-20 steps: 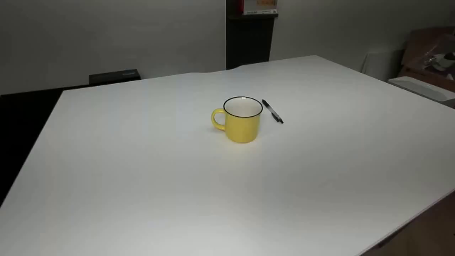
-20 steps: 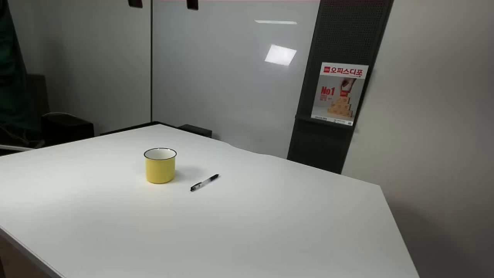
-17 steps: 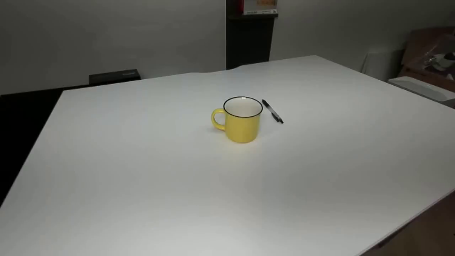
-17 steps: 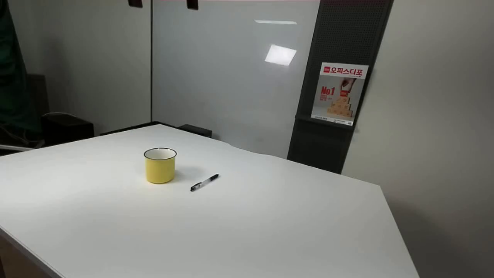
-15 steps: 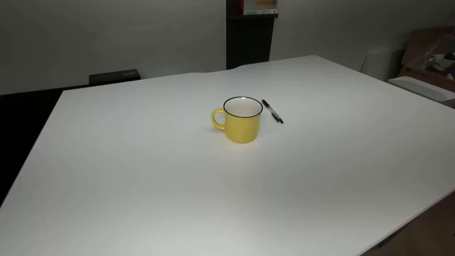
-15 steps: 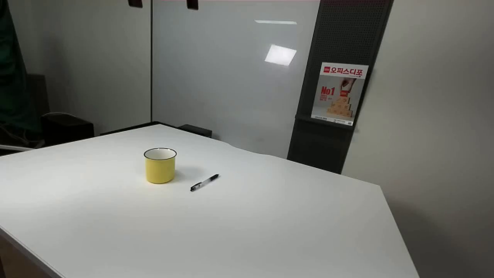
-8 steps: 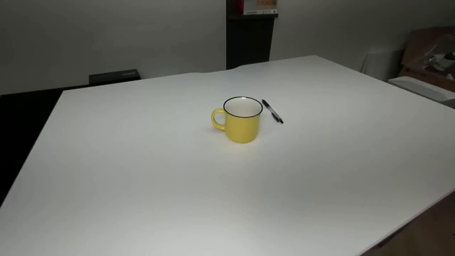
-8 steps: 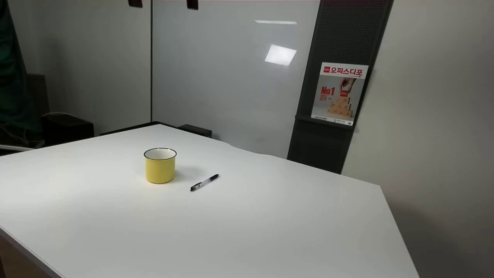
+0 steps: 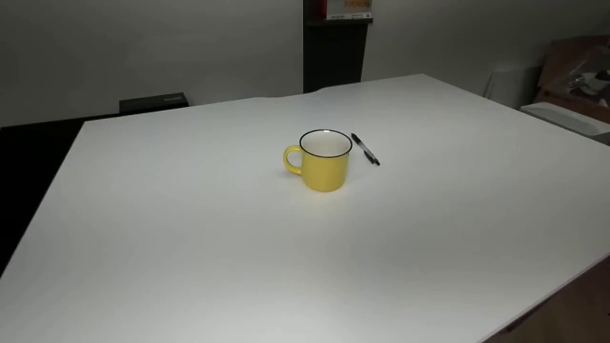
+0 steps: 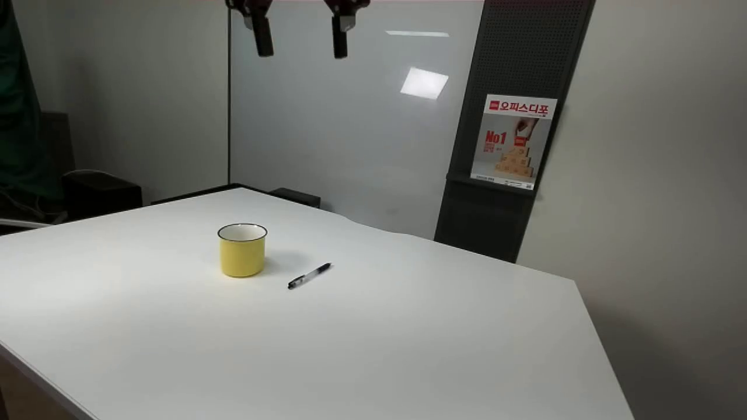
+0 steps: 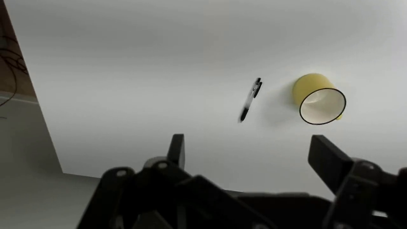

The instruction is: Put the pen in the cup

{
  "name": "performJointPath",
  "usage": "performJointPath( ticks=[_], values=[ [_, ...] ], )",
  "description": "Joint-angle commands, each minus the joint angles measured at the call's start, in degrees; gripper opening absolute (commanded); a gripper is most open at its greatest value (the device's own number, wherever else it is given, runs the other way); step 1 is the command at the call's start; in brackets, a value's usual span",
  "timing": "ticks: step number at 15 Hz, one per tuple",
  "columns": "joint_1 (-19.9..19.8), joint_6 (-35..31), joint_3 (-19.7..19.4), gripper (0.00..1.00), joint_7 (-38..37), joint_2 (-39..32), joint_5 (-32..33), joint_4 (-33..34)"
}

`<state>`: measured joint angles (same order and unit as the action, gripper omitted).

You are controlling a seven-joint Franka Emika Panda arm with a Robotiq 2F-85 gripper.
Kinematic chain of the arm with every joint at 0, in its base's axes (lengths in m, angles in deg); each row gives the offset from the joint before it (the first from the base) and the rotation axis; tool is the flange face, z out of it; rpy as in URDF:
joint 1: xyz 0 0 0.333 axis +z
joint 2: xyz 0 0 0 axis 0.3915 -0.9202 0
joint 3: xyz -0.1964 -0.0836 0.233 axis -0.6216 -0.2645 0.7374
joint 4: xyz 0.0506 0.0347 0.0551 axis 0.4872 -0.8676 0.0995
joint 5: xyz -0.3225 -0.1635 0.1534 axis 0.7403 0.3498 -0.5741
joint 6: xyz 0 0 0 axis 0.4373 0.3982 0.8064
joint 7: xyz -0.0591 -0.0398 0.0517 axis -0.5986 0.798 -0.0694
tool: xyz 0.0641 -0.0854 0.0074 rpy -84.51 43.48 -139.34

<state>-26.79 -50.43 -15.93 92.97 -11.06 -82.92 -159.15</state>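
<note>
The pen, clear-barrelled with black ends, lies flat on the white table beside the cup in both exterior views [image 9: 365, 148] [image 10: 309, 276] and in the wrist view [image 11: 250, 100]. The cup is a yellow mug with a dark rim and white inside; it stands upright in both exterior views [image 9: 325, 172] [image 10: 242, 258] and in the wrist view [image 11: 310, 85]. My gripper [image 10: 302, 53] is open and empty, high above the table. In the wrist view the pen and cup lie beyond the spread fingertips [image 11: 246, 138]. The gripper is out of frame in an exterior view.
The white table [image 9: 200, 247] carries the pen and cup. A whiteboard wall and a dark panel with a poster [image 10: 513, 143] stand behind it. A black box [image 9: 153, 102] sits by the far edge. Cables [image 11: 12, 60] show beyond the table edge in the wrist view.
My gripper has come down and a little to the right in an exterior view, so more of its fingers shows. It stays open. The pen and cup have not moved.
</note>
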Motion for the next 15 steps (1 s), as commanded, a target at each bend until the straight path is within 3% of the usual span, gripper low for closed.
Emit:
performJointPath(
  ticks=[1, 5, 8, 10, 13, 14, 15],
  values=[
    [-1.5, -7.4, 0.2, 1.0, -2.9, -13.2, 1.1, 4.5],
    [-4.1, -13.1, 4.0, 1.0, -12.6, -25.9, 7.8, 9.4],
    [-3.6, -11.3, 5.2, 1.0, -25.0, -33.5, 15.3, 15.1],
    [-1.2, -8.9, 5.4, 1.0, -32.8, -37.1, 17.1, 18.2],
    [2.1, -4.5, 6.2, 1.0, -33.6, -40.9, 10.4, 21.2],
    [1.5, -7.7, 4.8, 1.0, -31.0, -38.2, 12.6, 17.7],
    [2.3, -7.5, 4.9, 1.0, -31.0, -39.1, 12.1, 18.2]
  ],
)
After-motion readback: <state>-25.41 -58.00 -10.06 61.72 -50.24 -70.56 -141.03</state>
